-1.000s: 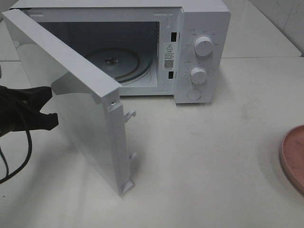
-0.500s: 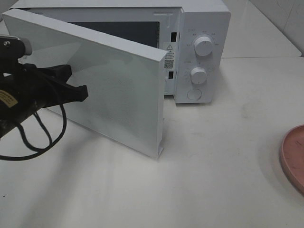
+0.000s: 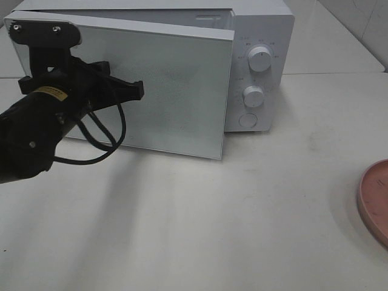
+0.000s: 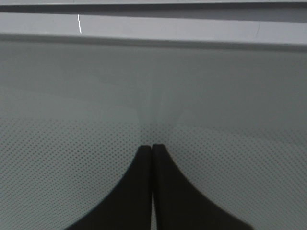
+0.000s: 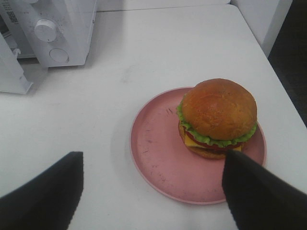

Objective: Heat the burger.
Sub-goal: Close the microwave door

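We see a white microwave [image 3: 257,66] at the far side of the white tabletop [image 3: 242,206], its door [image 3: 176,91] swung nearly shut, with the free edge standing just out from the control panel, where two round knobs [image 3: 259,59] sit above a round button [image 3: 247,120]. The door hides the oven's inside from the high camera. Our left fingers [image 4: 152,149] are pressed together, holding nothing, their tips against or just off the door's dotted window; the left arm [image 3: 42,127] reaches in from the left edge of the high view, angled up toward the door, with a black cable [image 3: 100,142] looping beneath it. The burger [image 5: 218,117] sits on a round pink plate [image 5: 158,153], toward the plate's side farther from the microwave, well apart from the oven on the right part of the tabletop; in the high view only the plate's rim shows at the right border. The plate lies near the tabletop's right edge, beyond which the surface drops to dark. Between the microwave and the plate the tabletop lies bare. Our right fingers [image 5: 249,187] stand wide apart above the plate's near side, gripping nothing, one tip overlapping the burger's lower edge in the wrist view.
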Controlling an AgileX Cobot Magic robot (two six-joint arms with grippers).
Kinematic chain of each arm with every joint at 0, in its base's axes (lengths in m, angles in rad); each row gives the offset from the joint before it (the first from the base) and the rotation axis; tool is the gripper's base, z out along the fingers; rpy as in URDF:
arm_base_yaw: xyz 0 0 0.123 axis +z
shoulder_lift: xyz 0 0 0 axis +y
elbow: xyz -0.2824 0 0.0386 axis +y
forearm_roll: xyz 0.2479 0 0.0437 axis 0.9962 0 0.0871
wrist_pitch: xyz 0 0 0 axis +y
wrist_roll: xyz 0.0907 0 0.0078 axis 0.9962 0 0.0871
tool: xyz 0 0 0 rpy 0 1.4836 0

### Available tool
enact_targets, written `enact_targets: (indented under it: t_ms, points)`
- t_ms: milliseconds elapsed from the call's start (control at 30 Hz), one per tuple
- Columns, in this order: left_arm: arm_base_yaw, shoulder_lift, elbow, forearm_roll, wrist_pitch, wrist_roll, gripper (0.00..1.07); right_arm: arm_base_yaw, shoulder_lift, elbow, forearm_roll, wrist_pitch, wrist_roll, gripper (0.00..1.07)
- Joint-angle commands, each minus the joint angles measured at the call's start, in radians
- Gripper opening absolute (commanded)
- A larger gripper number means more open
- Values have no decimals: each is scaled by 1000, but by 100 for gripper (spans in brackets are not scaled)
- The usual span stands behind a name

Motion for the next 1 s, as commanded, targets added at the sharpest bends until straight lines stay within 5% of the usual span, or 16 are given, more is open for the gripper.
enact_targets:
  t_ms: [33, 500, 867, 1000]
  points:
    - [-8, 25, -57, -67, 33, 46, 0, -5, -27, -1, 3, -5, -12, 76]
    - [-8, 121, -208, -154, 39, 108, 0, -5, -27, -1, 3, -5, -12, 76]
    - [-1, 182, -360, -217, 51, 205, 0, -5, -27, -1, 3, -5, -12, 76]
    - [-19, 175, -378, -246, 105, 281, 0, -5, -27, -1, 3, -5, -12, 76]
